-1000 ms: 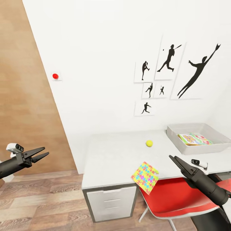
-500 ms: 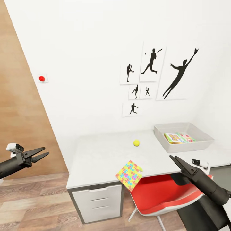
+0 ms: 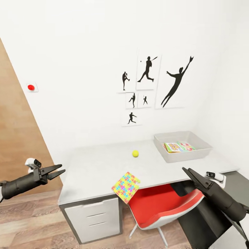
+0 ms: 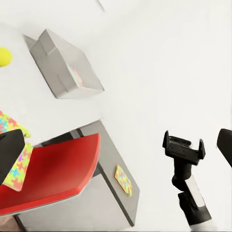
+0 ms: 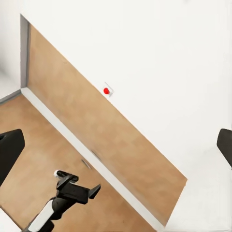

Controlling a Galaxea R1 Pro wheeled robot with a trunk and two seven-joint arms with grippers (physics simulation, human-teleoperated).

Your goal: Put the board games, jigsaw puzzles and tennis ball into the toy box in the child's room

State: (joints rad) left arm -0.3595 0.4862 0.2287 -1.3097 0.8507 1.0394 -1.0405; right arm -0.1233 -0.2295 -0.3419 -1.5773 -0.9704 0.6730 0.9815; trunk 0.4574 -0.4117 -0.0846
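I hold the left gripper (image 3: 59, 170) and right gripper (image 3: 187, 172) empty, fingers spread. One jigsaw puzzle (image 3: 126, 187) overhangs the table (image 3: 93, 169) edge above the red chair (image 3: 162, 206); a careless nudge could tip it off. The tennis ball (image 3: 135, 153) could roll.

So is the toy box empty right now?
No. The grey toy box already holds a colourful board game lying flat on its bottom.
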